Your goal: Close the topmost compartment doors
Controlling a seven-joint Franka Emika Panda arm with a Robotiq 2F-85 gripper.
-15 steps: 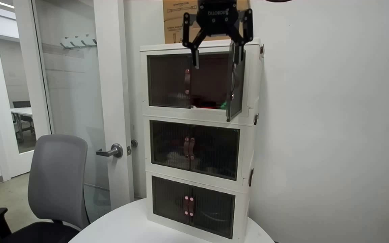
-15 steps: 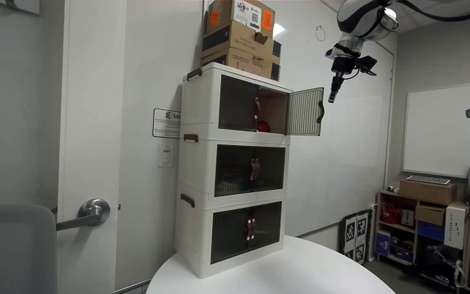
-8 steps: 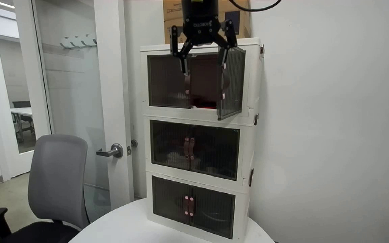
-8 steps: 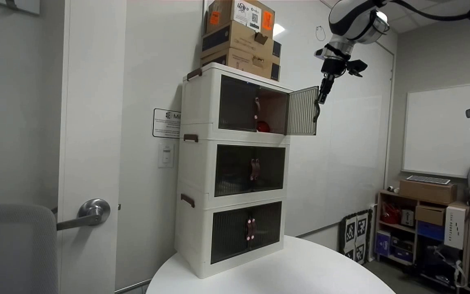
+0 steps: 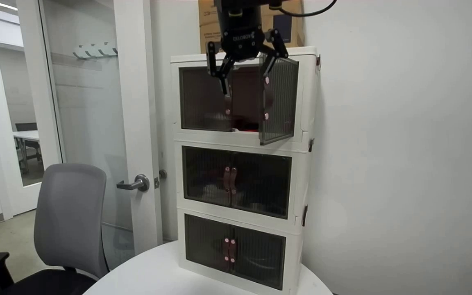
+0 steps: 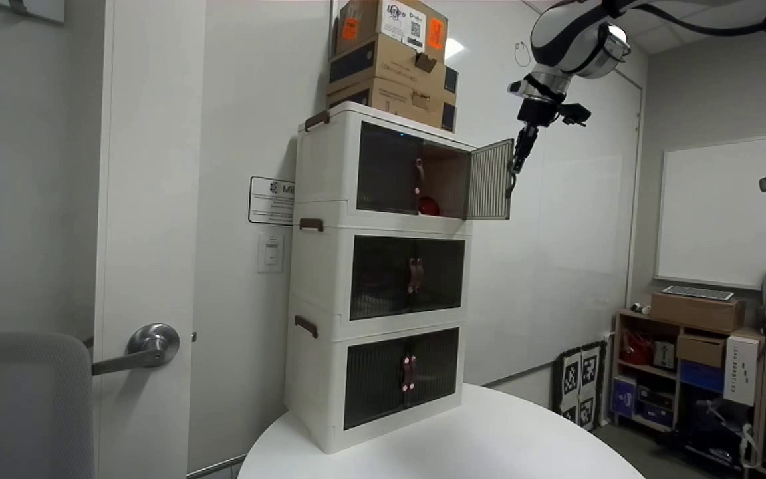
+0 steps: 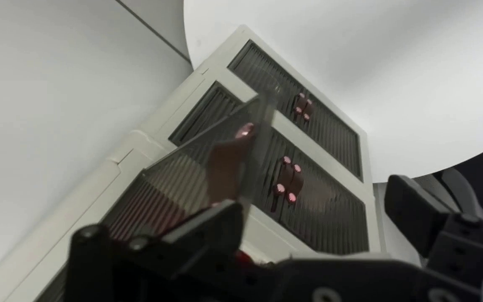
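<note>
Hanging before the highest tier of the cream cabinet (image 6: 322, 159), my pincer (image 5: 246, 83) is unclenched, its fingers (image 5: 269, 65) spread well apart. In an exterior view, the outswung door (image 5: 282, 102) of the topmost pair stands at about four o'clock from me, jutting forward from its hinge side; my two-o'clock finger covers its upper free corner, and I cannot tell whether they touch. Its mate, the flush door (image 5: 203, 100), sits at about eight o'clock, flat in the cabinet's front, and my eight-o'clock fingertip crosses in front of its handle (image 5: 228, 105). In an exterior view, the brown strap (image 6: 510, 186) of the outswung door shows just beside my fingertips, at about seven o'clock. In the wrist view, that door looms at about my ten o'clock, one finger hiding part of it.
</note>
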